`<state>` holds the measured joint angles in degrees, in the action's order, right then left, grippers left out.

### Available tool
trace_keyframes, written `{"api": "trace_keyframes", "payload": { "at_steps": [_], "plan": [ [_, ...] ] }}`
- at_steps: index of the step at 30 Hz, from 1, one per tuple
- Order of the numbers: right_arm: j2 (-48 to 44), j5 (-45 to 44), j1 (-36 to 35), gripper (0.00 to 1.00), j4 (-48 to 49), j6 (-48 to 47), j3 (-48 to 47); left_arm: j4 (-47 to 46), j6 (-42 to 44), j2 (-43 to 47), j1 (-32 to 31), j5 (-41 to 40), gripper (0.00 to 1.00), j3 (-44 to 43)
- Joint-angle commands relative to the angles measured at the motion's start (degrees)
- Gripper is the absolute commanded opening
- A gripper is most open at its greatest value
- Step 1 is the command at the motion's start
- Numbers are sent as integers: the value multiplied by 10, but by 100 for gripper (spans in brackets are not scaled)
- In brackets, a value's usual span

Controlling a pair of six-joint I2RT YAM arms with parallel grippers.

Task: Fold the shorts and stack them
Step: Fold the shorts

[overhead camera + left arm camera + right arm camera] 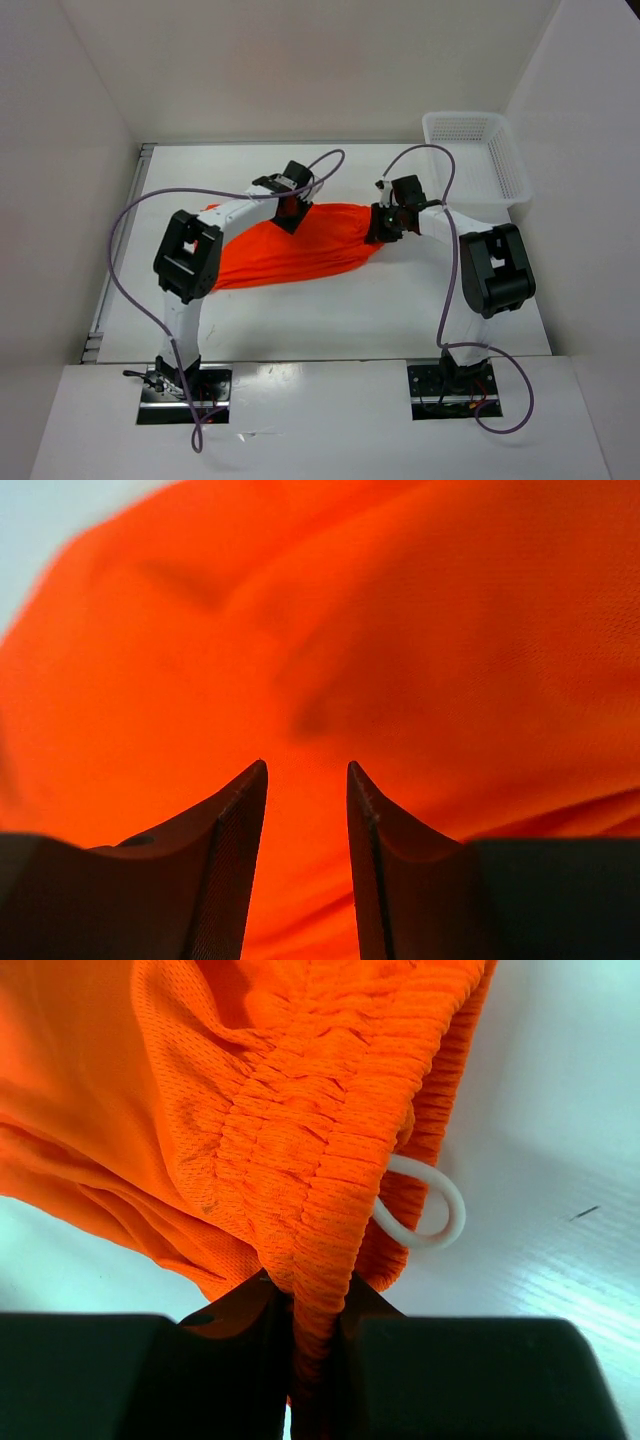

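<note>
A: While you set up the fold, what do your jaws have?

B: Your right jaws are closed on the gathered waistband (300,1160) of the shorts (290,255), just beside the drawstring (425,1205) loop. Your left jaws stand apart over the cloth at its far edge, gripping nothing.

A: Where do the shorts lie?

B: Near the middle of the table (350,320), well apart from the basket (480,150) in the far right corner. Their long axis runs from the left edge toward the right edge. The waistband points right, and the leg end points left and slightly nearer you.

A: How do I do this step well?

B: You likely need a second hold. Close the left jaws on a clean edge, not a bunch, then move both ends together so the crease crosses the long axis. Tuck the drawstring inside.
</note>
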<state>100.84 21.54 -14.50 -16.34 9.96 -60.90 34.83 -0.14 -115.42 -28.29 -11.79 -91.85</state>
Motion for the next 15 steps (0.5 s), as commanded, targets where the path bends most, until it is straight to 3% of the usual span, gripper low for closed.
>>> {"api": "trace_keyframes", "payload": {
  "at_steps": [1,10,15],
  "plan": [
    [-13,-19,-6,0,6,-17,-45,-41,1,-48,-6,25,45,-22],
    [-19,-41,-6,0,1,-17,-90,-80,1,-110,-11,79,47,-33],
    [-31,-58,28,0,-16,-29,-107,-54,1,-110,-11,105,47,-92]
  ]
}}
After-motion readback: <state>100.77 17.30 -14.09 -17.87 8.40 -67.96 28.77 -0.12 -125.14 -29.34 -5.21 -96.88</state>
